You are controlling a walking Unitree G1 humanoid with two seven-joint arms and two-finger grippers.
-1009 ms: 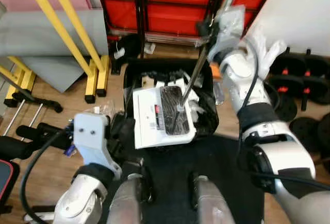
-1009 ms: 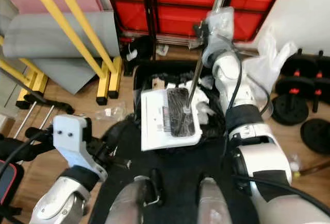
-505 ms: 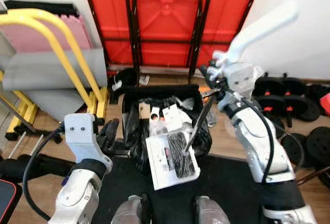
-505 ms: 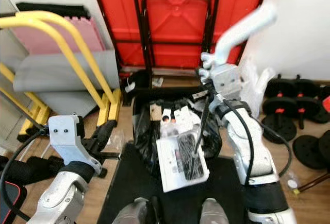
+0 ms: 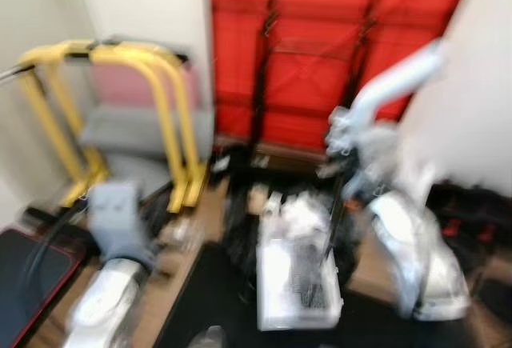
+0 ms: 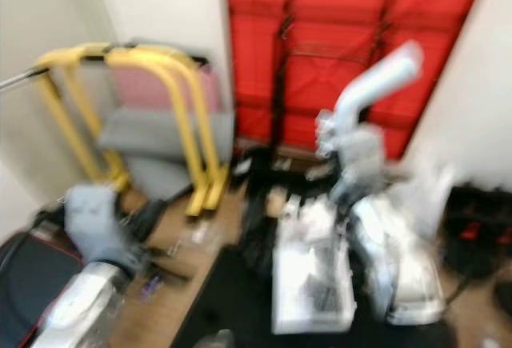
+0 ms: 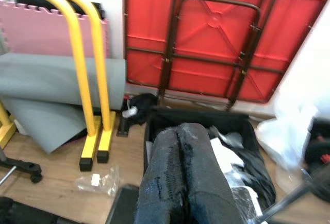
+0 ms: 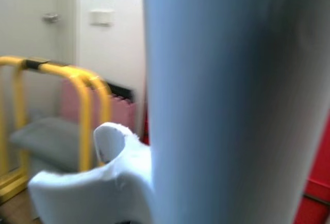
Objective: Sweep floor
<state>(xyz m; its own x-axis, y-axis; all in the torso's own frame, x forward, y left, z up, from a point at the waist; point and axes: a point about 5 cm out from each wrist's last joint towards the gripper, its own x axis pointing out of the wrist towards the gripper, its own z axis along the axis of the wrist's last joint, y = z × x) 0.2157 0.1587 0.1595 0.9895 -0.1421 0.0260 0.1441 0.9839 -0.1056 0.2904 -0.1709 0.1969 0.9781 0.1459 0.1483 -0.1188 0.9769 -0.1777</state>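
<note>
Both eye views are blurred. A white dustpan (image 5: 298,284) with a dark panel on it hangs by its thin rod at the near side of a black bin (image 7: 206,118) lined with a bag and holding paper trash (image 7: 227,154). My right gripper (image 5: 350,130) is shut on the dustpan's pale handle (image 8: 216,100), which sticks up and to the right (image 5: 396,84). My left gripper (image 7: 180,131) is held out to the left of the bin, its two black fingers pressed together with nothing between them.
A red folded table (image 5: 320,44) leans on the wall behind the bin. Yellow rails (image 5: 164,100), a grey rolled mat (image 7: 46,80) and a pink foam mat (image 7: 36,33) stand to the left. Dark weights (image 6: 472,236) lie at the right. A black floor mat (image 5: 216,300) lies underfoot.
The camera has swung upward and the picture has blurred. The dustpan has come from above the bin to its near side, with the right gripper shut on its handle throughout.
</note>
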